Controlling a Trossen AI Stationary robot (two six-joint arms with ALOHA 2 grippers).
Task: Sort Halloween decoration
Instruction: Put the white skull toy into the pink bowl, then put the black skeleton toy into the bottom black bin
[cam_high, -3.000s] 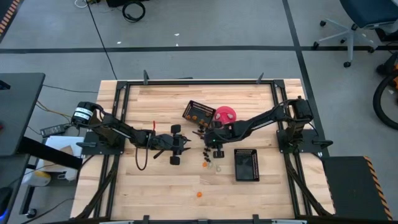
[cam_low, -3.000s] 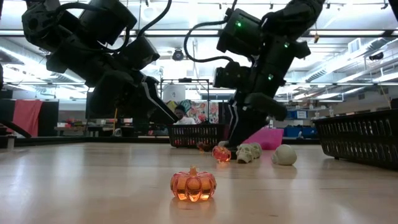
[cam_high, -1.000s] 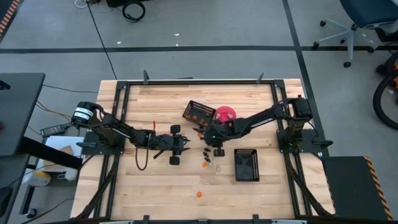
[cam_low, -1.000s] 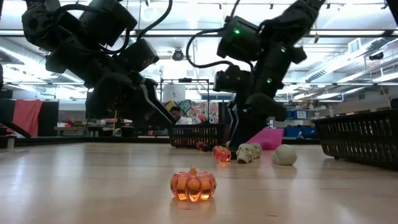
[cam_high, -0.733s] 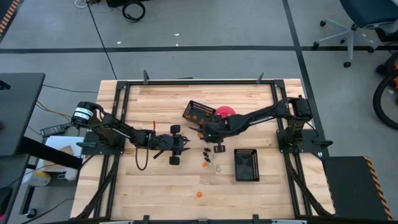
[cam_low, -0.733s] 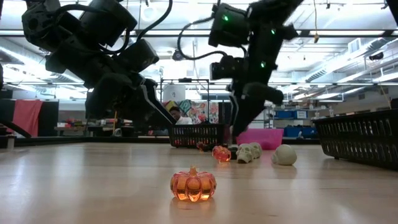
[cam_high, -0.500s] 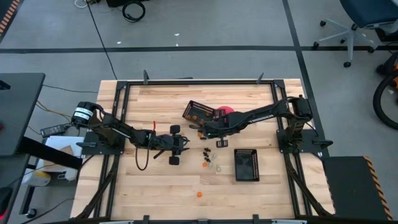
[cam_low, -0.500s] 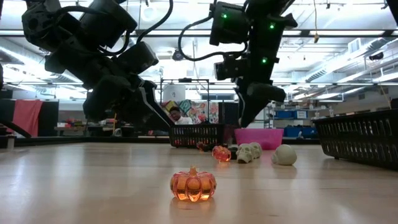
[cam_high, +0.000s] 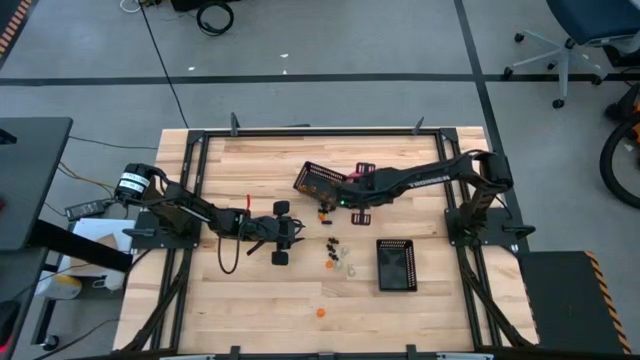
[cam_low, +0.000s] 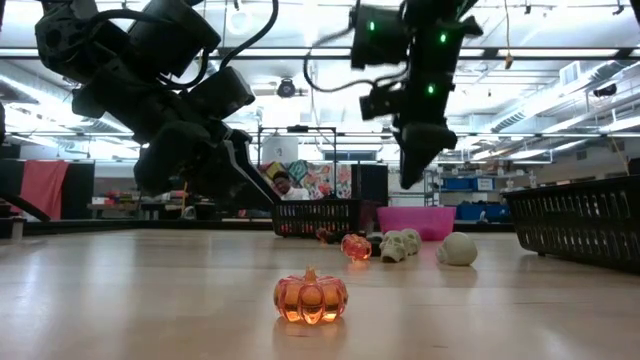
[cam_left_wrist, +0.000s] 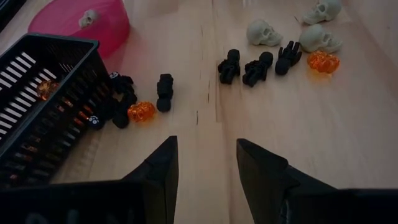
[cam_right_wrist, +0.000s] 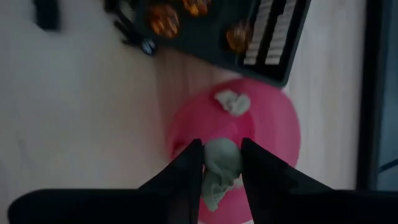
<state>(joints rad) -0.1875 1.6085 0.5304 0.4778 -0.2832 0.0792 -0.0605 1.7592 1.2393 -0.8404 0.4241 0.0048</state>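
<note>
Holding pale skull: right hand above pink bowl; another skull inside

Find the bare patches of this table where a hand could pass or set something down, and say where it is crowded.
Bare wood lies along the table front edge beside the lone orange pumpkin, and along the far edge behind the basket of pumpkins. It is crowded mid-table: skulls and black figures lie between that basket, the pink bowl and the near basket.
</note>
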